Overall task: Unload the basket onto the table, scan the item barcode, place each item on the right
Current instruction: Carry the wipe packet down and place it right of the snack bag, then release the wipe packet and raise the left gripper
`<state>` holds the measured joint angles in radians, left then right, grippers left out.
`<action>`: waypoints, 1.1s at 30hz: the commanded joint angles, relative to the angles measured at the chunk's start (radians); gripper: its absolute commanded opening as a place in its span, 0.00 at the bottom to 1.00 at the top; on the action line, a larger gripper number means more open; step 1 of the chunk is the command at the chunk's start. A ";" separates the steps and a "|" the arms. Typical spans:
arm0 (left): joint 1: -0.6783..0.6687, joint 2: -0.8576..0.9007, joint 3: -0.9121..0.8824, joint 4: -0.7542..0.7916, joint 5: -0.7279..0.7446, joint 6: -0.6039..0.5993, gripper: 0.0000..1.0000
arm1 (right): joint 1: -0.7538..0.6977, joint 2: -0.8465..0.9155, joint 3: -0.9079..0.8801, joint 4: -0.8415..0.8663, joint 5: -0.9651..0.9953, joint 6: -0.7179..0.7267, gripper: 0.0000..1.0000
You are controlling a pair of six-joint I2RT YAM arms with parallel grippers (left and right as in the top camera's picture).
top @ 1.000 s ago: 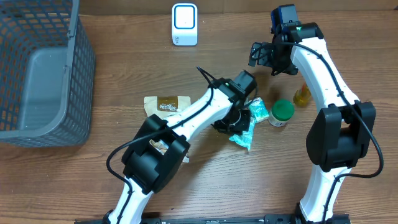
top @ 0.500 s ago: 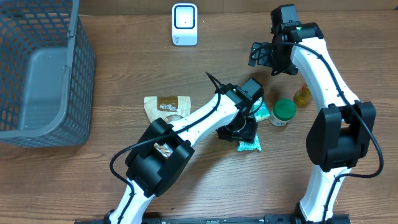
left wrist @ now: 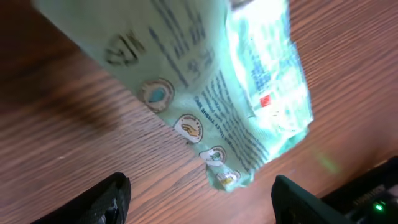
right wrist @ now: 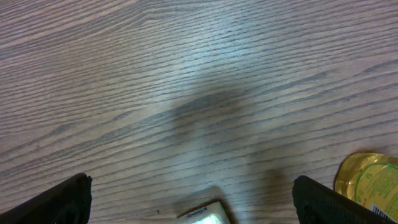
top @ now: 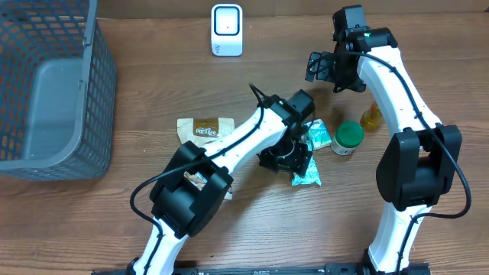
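Left tool (left wrist: 202,193), now open, has dropped the green packet (left wrist: 249,93) on the surface (left wrist: 62,143) at centre frame, apparently still unscanned; right tool (right wrist: 191,186) waits open

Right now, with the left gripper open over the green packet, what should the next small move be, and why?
Probably lower the left gripper and close it on the packet. Its jaws stand open and the packet lies loose on the table just ahead of them, gripped by nothing. The scanner sits well away near the far edge, so the packet likely needs a grip before it can go there.
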<state>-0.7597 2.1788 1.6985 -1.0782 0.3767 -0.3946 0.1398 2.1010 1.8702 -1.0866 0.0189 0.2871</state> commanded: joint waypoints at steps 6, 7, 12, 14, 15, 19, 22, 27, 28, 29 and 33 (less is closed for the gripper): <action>0.051 -0.008 0.072 -0.018 -0.030 0.058 0.72 | 0.003 -0.027 0.015 0.004 0.014 -0.008 1.00; 0.053 -0.008 0.072 -0.019 -0.050 0.058 0.67 | 0.003 -0.027 0.015 0.004 0.014 -0.008 1.00; 0.052 -0.008 0.070 -0.018 -0.111 0.044 0.17 | 0.003 -0.027 0.015 0.004 0.014 -0.008 1.00; 0.051 -0.008 0.069 -0.019 -0.123 0.027 0.11 | 0.003 -0.027 0.015 0.004 0.014 -0.008 1.00; 0.050 -0.008 0.067 -0.018 -0.125 0.024 0.11 | 0.003 -0.027 0.015 0.004 0.014 -0.008 1.00; 0.045 -0.008 0.037 0.009 -0.125 -0.014 0.11 | 0.003 -0.027 0.015 0.004 0.014 -0.008 1.00; 0.038 -0.008 0.010 0.039 -0.122 -0.036 0.13 | 0.003 -0.027 0.015 0.004 0.014 -0.008 1.00; 0.010 -0.008 -0.004 0.064 -0.122 -0.051 0.14 | 0.003 -0.027 0.015 0.004 0.014 -0.008 1.00; 0.003 -0.008 -0.004 0.070 -0.122 -0.051 0.15 | 0.003 -0.027 0.015 0.004 0.014 -0.008 1.00; -0.004 -0.008 -0.004 0.077 -0.121 -0.052 0.15 | 0.003 -0.027 0.015 0.004 0.014 -0.008 1.00; -0.032 -0.008 -0.004 0.096 -0.121 -0.051 0.11 | 0.003 -0.027 0.015 0.004 0.014 -0.008 1.00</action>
<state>-0.7689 2.1788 1.7004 -0.9905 0.2600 -0.4278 0.1398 2.1010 1.8702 -1.0859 0.0189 0.2867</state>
